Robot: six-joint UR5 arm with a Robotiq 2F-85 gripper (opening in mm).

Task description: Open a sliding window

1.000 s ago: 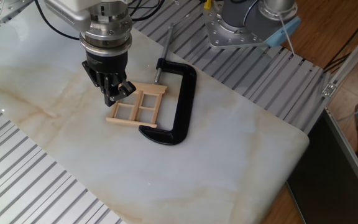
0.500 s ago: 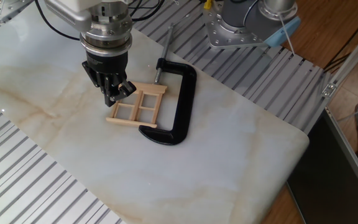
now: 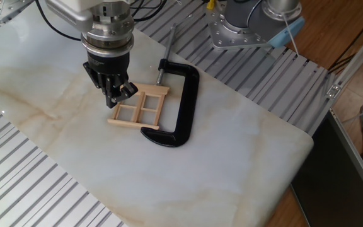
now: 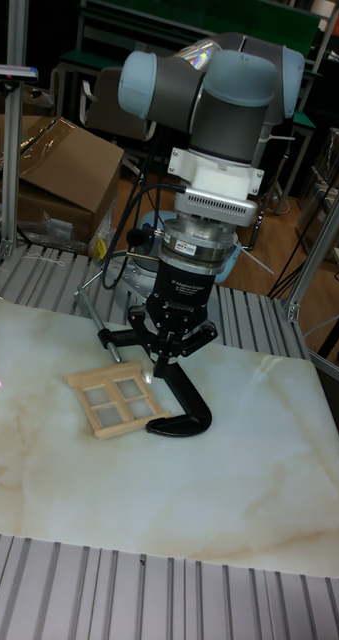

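The sliding window, a small pale-wood frame with crossbars, lies flat on the marble table. It also shows in the tall fixed view as the sliding window, left of centre. My gripper points straight down with its fingers drawn together at the window's upper left end. In the tall view the gripper has its tips at the window's far right corner, well above the wood. They do not touch it. Nothing shows between the fingers.
A black metal C-clamp lies along the window's right side, its screw pointing to the back; the clamp curves around the window's near right corner. My own base stands behind. Ribbed aluminium surrounds the marble slab.
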